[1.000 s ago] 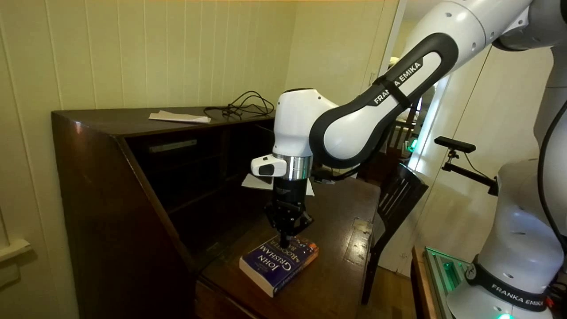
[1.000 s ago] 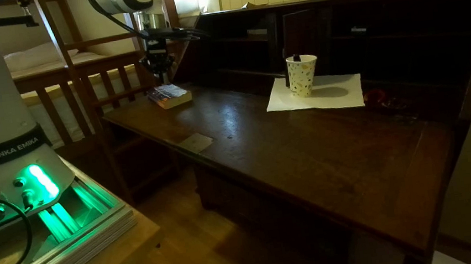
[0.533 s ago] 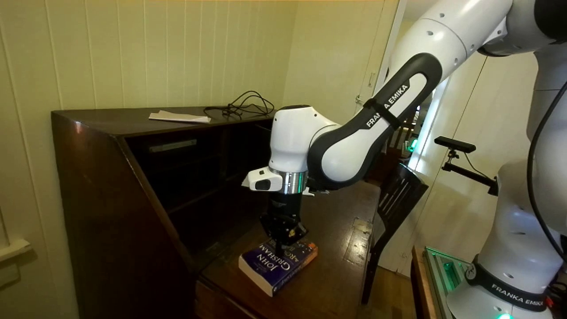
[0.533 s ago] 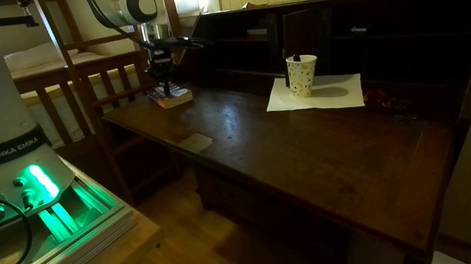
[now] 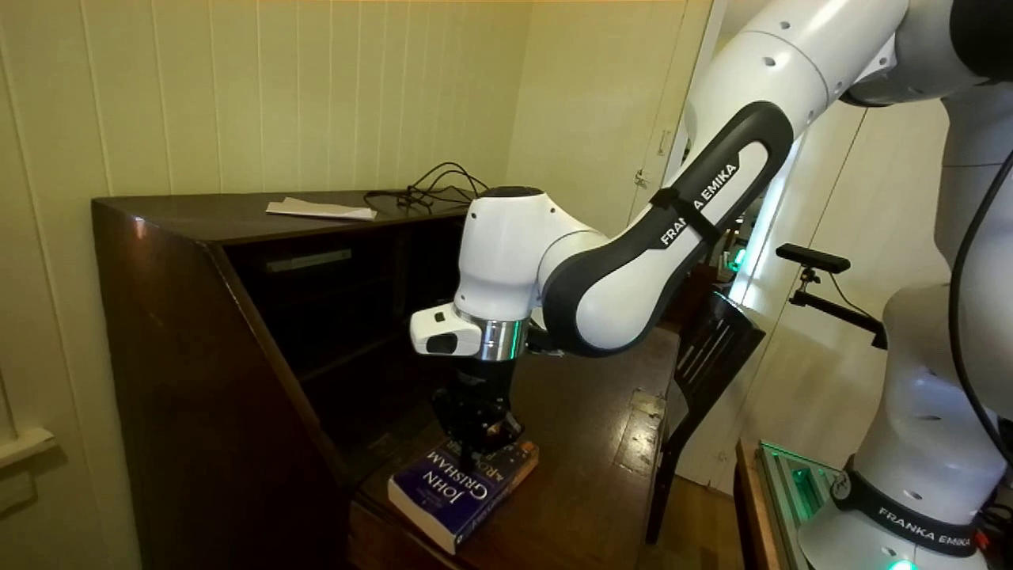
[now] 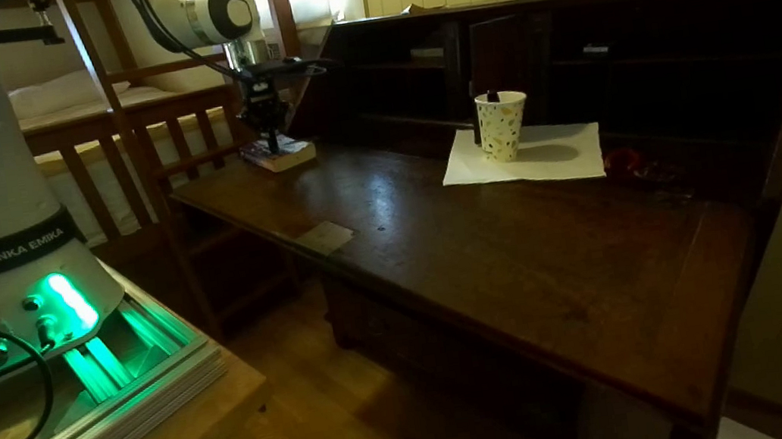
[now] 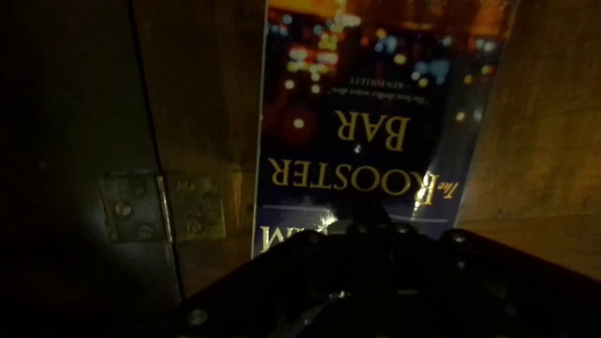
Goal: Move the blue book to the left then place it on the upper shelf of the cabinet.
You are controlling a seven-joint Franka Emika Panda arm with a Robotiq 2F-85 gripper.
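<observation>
Book (image 5: 457,494) and gripper (image 5: 468,461) have shifted together since the earlier frame: in an exterior view both stand farther left, the book closer to the near end of the desk (image 5: 578,380). Fingers closed against each other and holding nothing, the gripper rests on the cover. The book lies flat on the desk, near the sloped side of the cabinet (image 5: 174,380). JOHN GRISHAM reads across the cover; in the wrist view The ROOSTER BAR stands upside down, with a small line credited to KEN FOLLETT. FRANKA EMIKA is lettered on the arm (image 5: 621,305), partly under a black strap (image 5: 686,212), and on a band (image 5: 902,514) at its foot. The desk is dark, worn wood with a metal hinge (image 7: 195,209) set in near the book. Farther along, a patterned cup (image 6: 503,127) stands on a white sheet (image 6: 571,139). Paper (image 5: 320,209) and a tangled cable (image 5: 415,196) lie on top of the cabinet, before a pale panelled wall (image 5: 316,103).
</observation>
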